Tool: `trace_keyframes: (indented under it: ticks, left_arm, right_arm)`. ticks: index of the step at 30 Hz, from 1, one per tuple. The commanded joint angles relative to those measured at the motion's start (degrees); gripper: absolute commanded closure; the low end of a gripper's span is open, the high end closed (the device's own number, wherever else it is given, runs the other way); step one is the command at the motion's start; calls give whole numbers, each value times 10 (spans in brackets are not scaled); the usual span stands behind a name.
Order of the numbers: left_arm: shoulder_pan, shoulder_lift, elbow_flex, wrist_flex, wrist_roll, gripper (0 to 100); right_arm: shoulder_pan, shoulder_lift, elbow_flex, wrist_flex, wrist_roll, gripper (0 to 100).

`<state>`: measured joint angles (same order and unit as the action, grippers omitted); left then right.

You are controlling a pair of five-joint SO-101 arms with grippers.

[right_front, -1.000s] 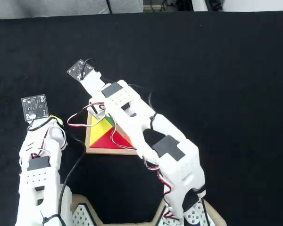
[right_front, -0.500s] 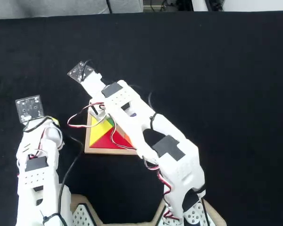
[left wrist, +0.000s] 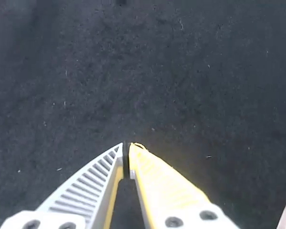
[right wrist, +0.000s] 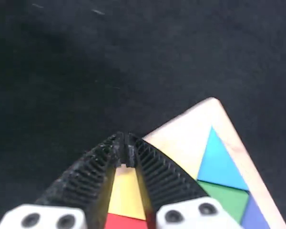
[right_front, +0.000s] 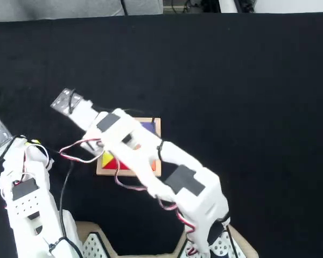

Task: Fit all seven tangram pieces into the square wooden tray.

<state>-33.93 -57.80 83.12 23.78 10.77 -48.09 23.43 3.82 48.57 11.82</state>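
Observation:
The square wooden tray (right_front: 156, 124) lies mid-table, largely covered by the right arm (right_front: 134, 148). A purple piece (right_front: 148, 128) and red and yellow pieces (right_front: 108, 159) show in it. In the right wrist view the tray's corner (right wrist: 207, 110) holds a light blue triangle (right wrist: 218, 162), a green piece (right wrist: 229, 198), a yellow piece (right wrist: 126, 193) and a red one (right wrist: 125, 223). My right gripper (right wrist: 126, 142) is shut, empty, over the tray's edge. My left gripper (left wrist: 127, 147) is shut on nothing above bare black cloth, with its arm (right_front: 21, 188) left of the tray.
Black cloth (right_front: 242, 97) covers the whole table, with free room to the right of and beyond the tray. Both arm bases (right_front: 97, 244) stand at the near edge. Red and white cables (right_front: 75, 153) hang beside the tray's left side.
The right arm has swung left across the tray. The left arm has swung away left toward the table's edge. The tray has kept its place.

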Motion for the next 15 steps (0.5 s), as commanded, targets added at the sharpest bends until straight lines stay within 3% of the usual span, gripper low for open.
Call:
trace_keyframes:
  ticks: [1, 15]
  left_arm:
    - [-7, -11, -39, 8, 5, 970]
    - [-5, -11, -40, 8, 5, 970]
  right_arm:
    - [-29, -44, 4, -12, 6, 988]
    - [11, 12, 5, 56, 34, 988]
